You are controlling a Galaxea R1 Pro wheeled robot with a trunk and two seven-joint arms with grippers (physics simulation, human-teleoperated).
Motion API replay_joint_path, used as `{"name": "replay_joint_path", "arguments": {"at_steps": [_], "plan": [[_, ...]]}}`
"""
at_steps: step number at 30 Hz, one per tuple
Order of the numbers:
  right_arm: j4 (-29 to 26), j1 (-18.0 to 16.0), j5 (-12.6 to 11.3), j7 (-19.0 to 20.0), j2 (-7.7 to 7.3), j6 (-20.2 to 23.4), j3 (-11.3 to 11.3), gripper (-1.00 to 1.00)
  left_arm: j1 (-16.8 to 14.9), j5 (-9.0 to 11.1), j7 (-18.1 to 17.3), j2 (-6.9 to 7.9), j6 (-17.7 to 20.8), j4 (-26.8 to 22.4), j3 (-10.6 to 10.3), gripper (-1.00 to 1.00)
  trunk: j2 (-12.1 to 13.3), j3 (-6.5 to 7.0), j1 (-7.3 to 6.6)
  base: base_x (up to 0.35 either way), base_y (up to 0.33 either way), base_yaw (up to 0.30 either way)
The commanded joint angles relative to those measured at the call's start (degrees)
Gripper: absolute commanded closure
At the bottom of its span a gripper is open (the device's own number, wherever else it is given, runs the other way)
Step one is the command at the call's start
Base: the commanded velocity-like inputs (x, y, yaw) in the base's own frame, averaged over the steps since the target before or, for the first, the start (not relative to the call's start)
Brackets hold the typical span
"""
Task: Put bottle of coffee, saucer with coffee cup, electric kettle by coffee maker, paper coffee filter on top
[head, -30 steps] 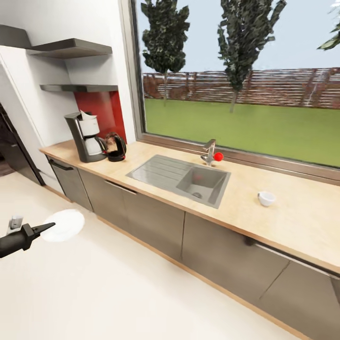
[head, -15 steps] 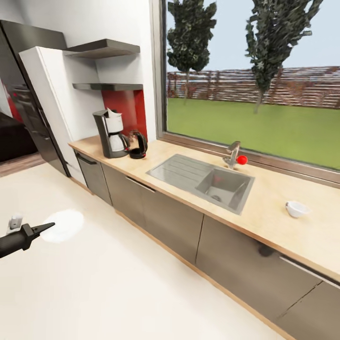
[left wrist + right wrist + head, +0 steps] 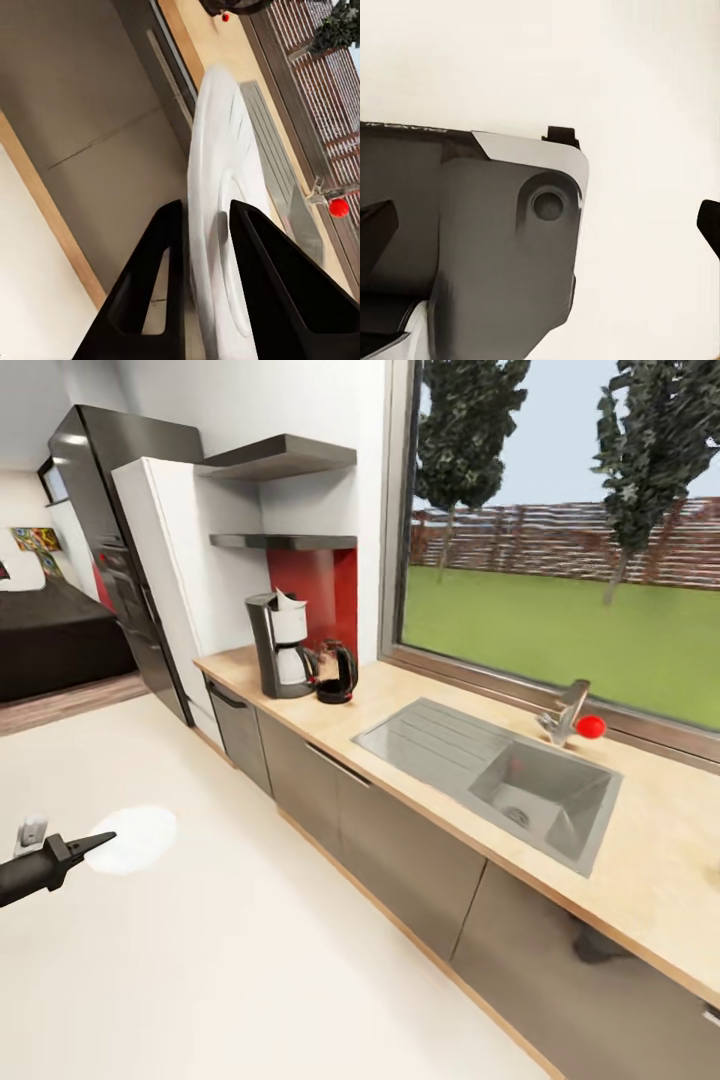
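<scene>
One item in hand: left gripper (image 3: 202,285) clamped on the saucer (image 3: 135,838) edge. View has panned left since a second ago; coffee maker (image 3: 280,645) and electric kettle (image 3: 337,673) now nearer centre, so base is closing in. Right gripper: can't tell.

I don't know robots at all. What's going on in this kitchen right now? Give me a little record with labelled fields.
Place: kitchen, long wooden countertop under a big window
Left gripper: shut on the saucer, a white disc held over the floor
Right gripper: fingertips show at the picture's edges, open or shut unclear
Coffee maker: upright on the counter's far end, white filter on top
Electric kettle: right beside the coffee maker
Sink: set into the counter, tap with a red knob behind it
Shelf: above the coffee maker, nothing visible on it
</scene>
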Motion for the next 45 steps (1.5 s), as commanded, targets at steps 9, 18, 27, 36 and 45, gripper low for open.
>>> {"name": "replay_joint_path", "arguments": {"at_steps": [9, 18, 27, 36, 45], "plan": [[0.43, 0.00, 0.39, 0.27, 0.22, 0.36, 0.17, -1.00, -0.09, -0.16, -0.23, 0.01, 0.17, 0.24, 0.17, 1.00, -0.11, -0.05, 0.06, 0.336, 0.000, 0.277], [1.01, 0.00, 0.47, 0.28, 0.24, 0.30, 0.17, -1.00, -0.09, -0.18, -0.23, 0.01, 0.17, 0.36, 0.19, 1.00, -0.11, 0.45, 0.06, 0.336, 0.000, 0.228], [1.16, 0.00, 0.48, 0.28, 0.24, 0.28, 0.17, -1.00, -0.09, -0.16, -0.27, 0.05, 0.17, 0.36, 0.27, 1.00, -0.11, 1.01, 0.06, 0.309, 0.126, 0.212], [1.16, 0.00, 0.48, 0.33, 0.24, 0.33, 0.17, -1.00, -0.09, -0.13, -0.31, 0.09, 0.17, 0.36, 0.27, 1.00, -0.11, 1.58, 0.06, 0.244, 0.236, 0.211], [1.16, 0.00, 0.48, 0.34, 0.24, 0.30, 0.17, -1.00, -0.09, -0.12, -0.31, 0.12, 0.17, 0.36, 0.27, 1.00, -0.11, 2.20, 0.06, 0.237, 0.248, 0.189]]}}
